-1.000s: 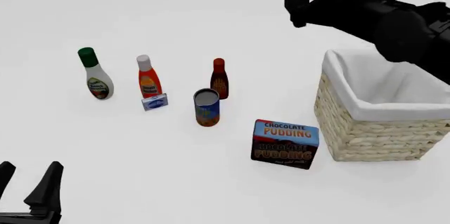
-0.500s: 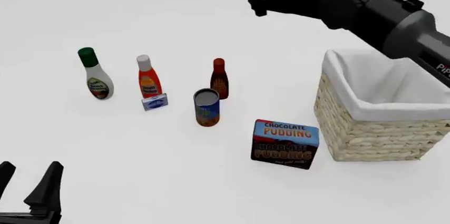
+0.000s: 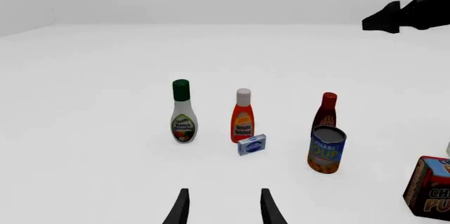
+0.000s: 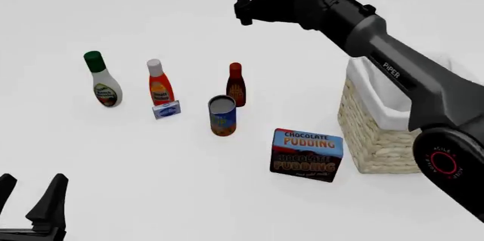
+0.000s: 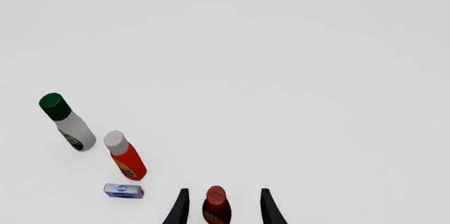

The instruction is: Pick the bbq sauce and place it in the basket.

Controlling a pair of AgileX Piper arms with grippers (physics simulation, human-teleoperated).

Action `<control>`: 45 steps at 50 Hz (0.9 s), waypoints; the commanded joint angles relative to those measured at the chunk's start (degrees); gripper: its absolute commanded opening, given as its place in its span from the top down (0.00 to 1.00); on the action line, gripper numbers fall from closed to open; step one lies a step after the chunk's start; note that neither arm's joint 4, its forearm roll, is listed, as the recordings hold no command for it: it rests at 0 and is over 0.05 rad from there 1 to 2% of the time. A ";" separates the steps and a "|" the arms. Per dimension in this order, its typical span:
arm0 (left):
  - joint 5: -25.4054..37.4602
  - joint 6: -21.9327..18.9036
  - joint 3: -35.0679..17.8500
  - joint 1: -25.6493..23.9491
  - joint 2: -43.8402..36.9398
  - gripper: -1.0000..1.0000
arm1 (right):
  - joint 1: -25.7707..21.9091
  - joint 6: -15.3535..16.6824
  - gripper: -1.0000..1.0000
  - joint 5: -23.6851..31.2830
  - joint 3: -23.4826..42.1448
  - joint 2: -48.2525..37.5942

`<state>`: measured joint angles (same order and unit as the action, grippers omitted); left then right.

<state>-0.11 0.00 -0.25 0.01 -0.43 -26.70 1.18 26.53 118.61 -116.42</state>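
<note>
The bbq sauce (image 4: 235, 85), a small dark brown-red bottle with a red cap, stands upright mid-table just behind a can. It also shows in the left wrist view (image 3: 328, 109). In the right wrist view the bbq sauce (image 5: 216, 205) appears far below, between the open fingers of my right gripper (image 5: 223, 207). My right gripper (image 4: 246, 9) is empty and hangs high over the table beyond the bottle. The wicker basket (image 4: 374, 139) stands at the right, partly hidden by the right arm. My left gripper (image 4: 29, 194) is open and empty at the near left corner.
A white bottle with a green cap (image 4: 100, 82), an orange-red bottle with a white cap (image 4: 158, 85), a small blue box (image 4: 166, 109), a can (image 4: 222, 115) and a chocolate pudding box (image 4: 306, 154) stand around the sauce.
My right arm has swung left from above the basket to high over the table beyond the bbq sauce. The left gripper and all the objects have not moved.
</note>
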 commanded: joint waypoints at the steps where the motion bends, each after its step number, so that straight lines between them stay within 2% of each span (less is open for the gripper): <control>1: 0.00 0.01 0.00 0.00 0.00 0.00 | -1.24 -0.84 0.00 3.28 8.39 -7.67; 20: 0.00 -0.01 0.00 -0.01 -0.01 0.00 | -1.75 -0.77 0.00 7.64 17.18 -16.75; 29: 0.00 0.01 0.00 0.01 -0.02 0.00 | -1.61 -0.52 0.00 10.56 22.80 -20.75; 30: 0.00 0.00 0.00 0.01 0.01 0.00 | -1.74 -0.41 0.00 12.06 24.99 -23.53; 35: 0.00 -0.01 0.00 0.00 0.00 0.00 | -1.45 -0.09 0.00 14.39 28.47 -26.21; 45: 0.00 0.00 0.00 -0.01 0.00 0.00 | -1.08 0.07 0.00 15.57 28.39 -27.33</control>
<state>-0.11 0.00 -0.25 0.00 -0.44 -28.07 0.98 39.89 144.77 -140.98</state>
